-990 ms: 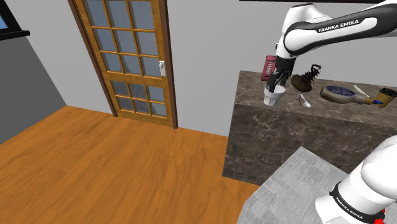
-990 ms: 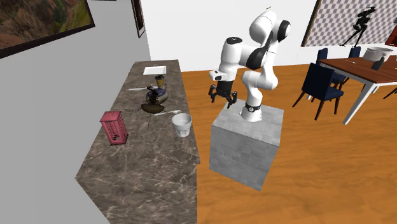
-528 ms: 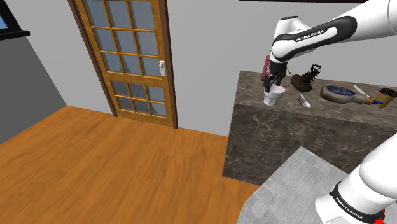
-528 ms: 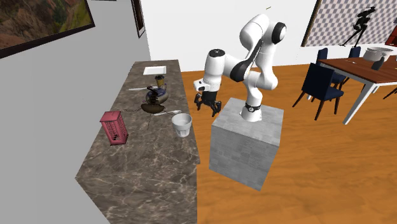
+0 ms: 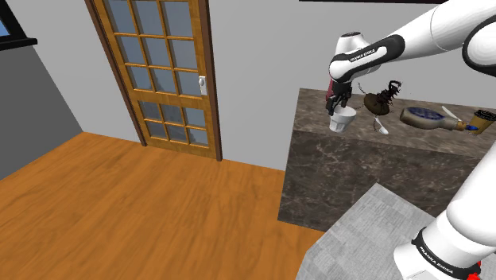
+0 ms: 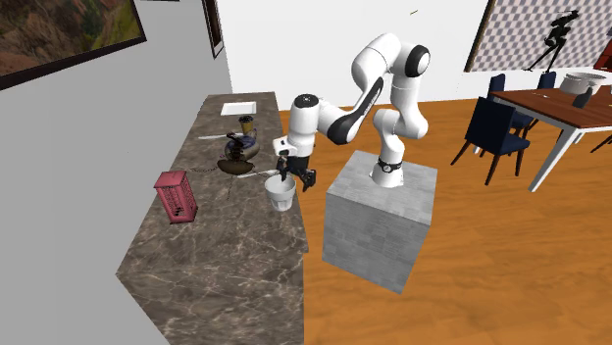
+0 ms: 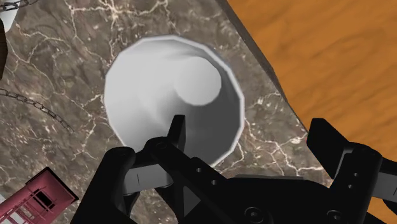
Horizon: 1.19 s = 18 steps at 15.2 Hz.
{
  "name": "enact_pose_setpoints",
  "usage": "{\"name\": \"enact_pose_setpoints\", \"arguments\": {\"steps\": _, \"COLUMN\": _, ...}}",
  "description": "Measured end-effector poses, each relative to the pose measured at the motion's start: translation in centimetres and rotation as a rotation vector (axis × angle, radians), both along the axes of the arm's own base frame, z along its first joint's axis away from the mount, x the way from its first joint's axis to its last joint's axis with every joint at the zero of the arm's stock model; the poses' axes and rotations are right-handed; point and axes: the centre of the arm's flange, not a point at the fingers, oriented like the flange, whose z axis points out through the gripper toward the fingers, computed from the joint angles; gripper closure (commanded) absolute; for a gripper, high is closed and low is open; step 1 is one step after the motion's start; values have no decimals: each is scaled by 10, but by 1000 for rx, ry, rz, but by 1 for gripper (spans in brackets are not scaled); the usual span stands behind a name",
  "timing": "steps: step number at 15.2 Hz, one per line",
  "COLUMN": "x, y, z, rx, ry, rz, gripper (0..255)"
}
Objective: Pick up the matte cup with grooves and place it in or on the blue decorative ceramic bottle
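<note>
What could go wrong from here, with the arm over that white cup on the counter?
1. The cup stands close to the edge of the counter; a bump from the jaws might knock it onto the floor.
2. The open jaws straddle one side of the rim, so the pinch may tilt the cup or slip.
3. The bottle looks to be lying down; a cup set on it might slide off.
</note>
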Motion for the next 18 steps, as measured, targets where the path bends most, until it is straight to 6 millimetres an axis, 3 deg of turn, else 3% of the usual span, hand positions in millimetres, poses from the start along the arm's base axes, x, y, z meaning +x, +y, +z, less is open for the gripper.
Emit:
{"name": "enact_pose_setpoints", "arguments": {"steps": 7, "x": 4, "y": -10, "z": -35, "rx": -2, "ry": 1, "rz": 0, "gripper": 0}}
{"name": "enact_pose_setpoints", "arguments": {"steps": 13, "x": 4, "y": -10, "z": -40, "rx": -2, "ry": 1, "rz": 0, "gripper": 0}}
{"name": "enact_pose_setpoints", "arguments": {"steps": 14, "x": 4, "y": -10, "z": -40, "rx": -2, "ry": 1, "rz": 0, "gripper": 255}}
{"name": "enact_pose_setpoints", "arguments": {"steps": 18, "x": 4, "y": -10, "z": -39, "rx": -3, "ry": 1, "rz": 0, "gripper": 255}}
